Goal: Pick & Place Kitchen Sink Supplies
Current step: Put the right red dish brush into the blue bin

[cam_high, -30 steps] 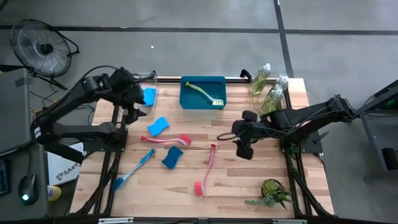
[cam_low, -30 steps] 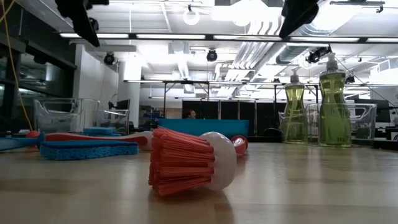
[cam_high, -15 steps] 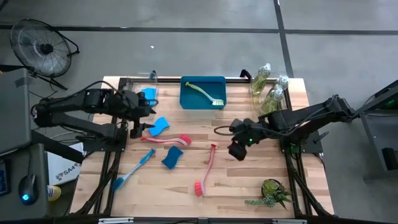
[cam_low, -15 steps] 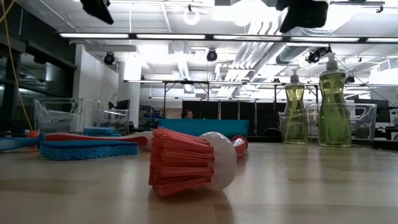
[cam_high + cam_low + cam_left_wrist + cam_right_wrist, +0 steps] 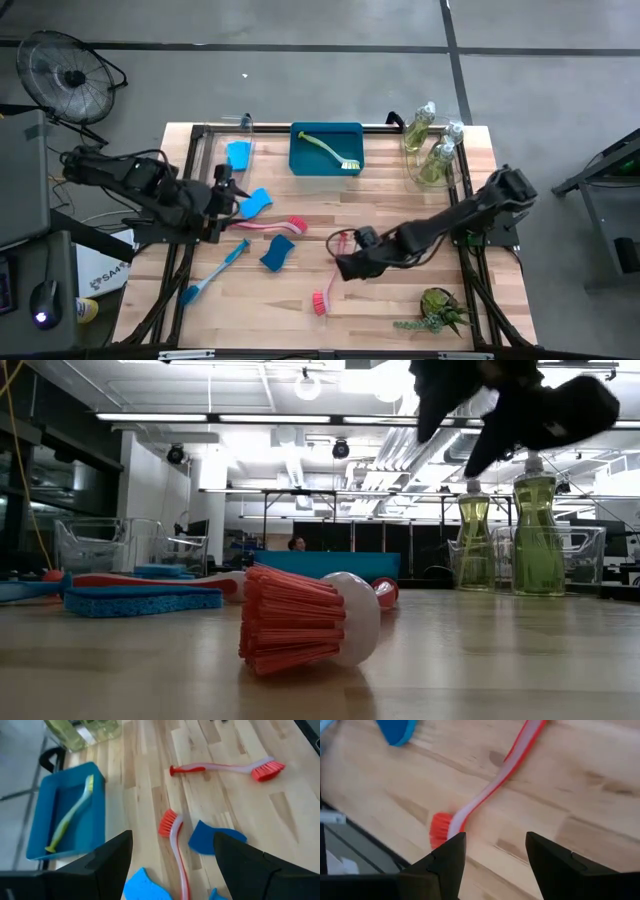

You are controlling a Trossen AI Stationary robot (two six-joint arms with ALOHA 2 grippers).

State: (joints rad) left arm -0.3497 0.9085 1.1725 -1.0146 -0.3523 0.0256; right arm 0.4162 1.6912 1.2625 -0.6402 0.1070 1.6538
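From above, the right pincer (image 5: 345, 266) hangs over the middle of the desk (image 5: 400, 310), just beside the handle of a pink-red dish brush (image 5: 332, 272) whose bristle head points toward the near edge. The left pincer (image 5: 222, 190) sits toward the left edge, near a blue sponge (image 5: 255, 203) and a second pink-red brush (image 5: 270, 225). A blue brush (image 5: 212, 274) and another sponge (image 5: 277, 252) lie between them. At the far edge, a blue tray (image 5: 325, 148) holds a yellow-green brush (image 5: 328, 150); the bottles (image 5: 432, 150) stand in the far right corner, a small plant (image 5: 440, 310) in the near right corner.

At desk height, the brush's red bristles (image 5: 292, 620) fill the foreground, and a dark arm hangs blurred above.

The left wrist camera shows its fingers (image 5: 107, 862) spread apart with nothing between them, looking down on the second brush and a sponge.

The right wrist camera shows its fingers (image 5: 447, 857) parted and empty, the brush's pale handle (image 5: 490, 785) running away ahead of them, slightly off the centre of the gap.

The likely trouble: that offset. If the pincer drops as it stands, one finger could land on the thin handle and skid it aside, or close on the desk alone. A grip near the bristle end may also let the long handle swing and tip.
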